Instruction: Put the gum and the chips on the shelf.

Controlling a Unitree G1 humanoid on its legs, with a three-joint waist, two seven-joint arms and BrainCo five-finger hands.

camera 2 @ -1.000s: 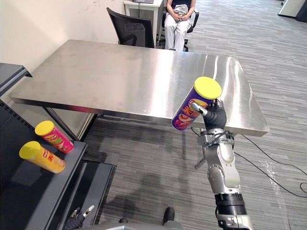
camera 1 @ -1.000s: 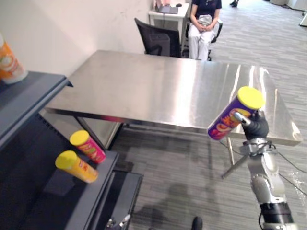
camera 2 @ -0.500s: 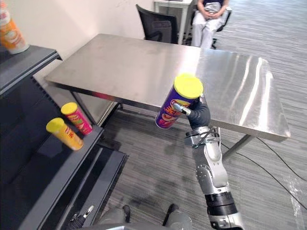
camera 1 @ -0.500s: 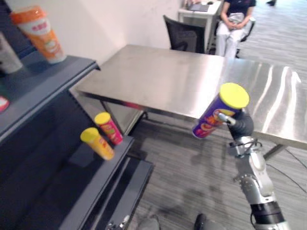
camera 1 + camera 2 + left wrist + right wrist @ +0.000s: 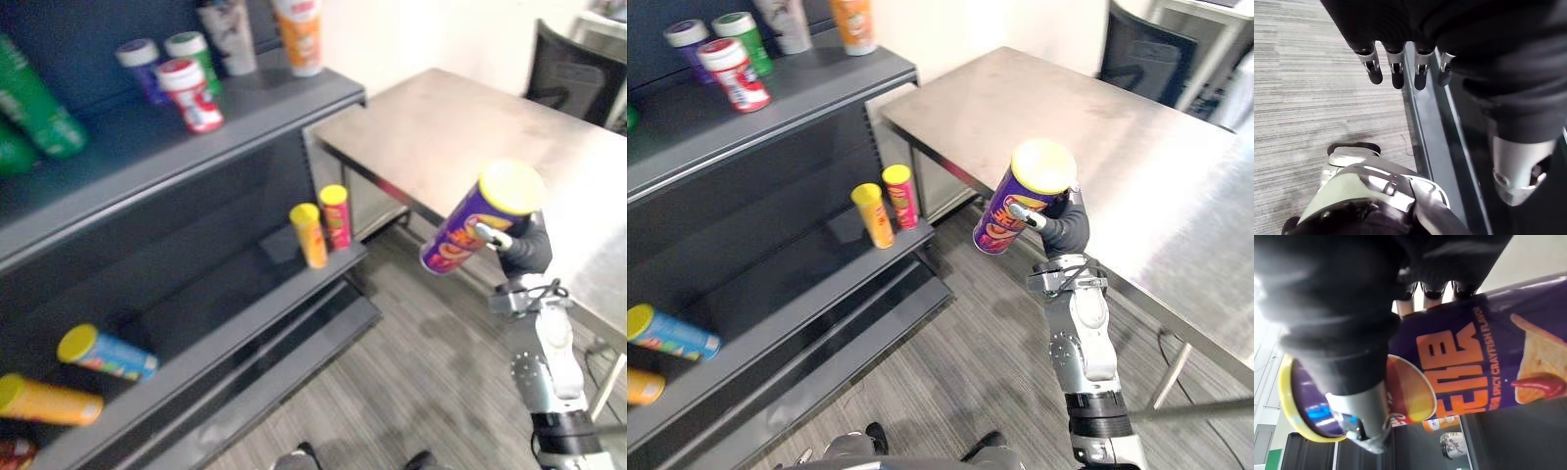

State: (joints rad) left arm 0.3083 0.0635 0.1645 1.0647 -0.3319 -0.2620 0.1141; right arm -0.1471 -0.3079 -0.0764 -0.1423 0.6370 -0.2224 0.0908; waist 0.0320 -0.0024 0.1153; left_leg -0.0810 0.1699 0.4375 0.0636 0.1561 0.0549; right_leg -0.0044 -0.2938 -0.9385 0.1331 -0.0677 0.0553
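The purple chips can (image 5: pixel 468 223) with the yellow lid is in the right hand (image 5: pixel 524 251), up in the air over the grey carpet floor (image 5: pixel 411 372), between the dark shelf (image 5: pixel 196 162) on the left and the steel counter (image 5: pixel 460 117) on the far right. It touches neither of them. The can is tilted, lid up and to the right, base down and to the left, toward the shelf.

In the right wrist view the fingers (image 5: pixel 1432 288) are curled over the far side of the can and the thumb (image 5: pixel 1359 423) presses the near side close to the lid, so the can is clamped between them around its upper part.

The left hand (image 5: pixel 1395 66) hangs low over the carpet. Its fingers are straight and a little apart, holding and touching nothing.

On the shelf's lower board a yellow tube (image 5: pixel 310 235) and a red tube (image 5: pixel 335 215) stand upright just beside each other at the right end. Farther left and nearer, a blue tube (image 5: pixel 103 352) and an orange tube (image 5: pixel 44 399) stand upright. The upper board carries a red-labelled tub (image 5: pixel 191 95), an orange bottle (image 5: pixel 299 34) at its far right end and a green bottle (image 5: pixel 34 108) at the left. I cannot tell which of these, if any, is the gum
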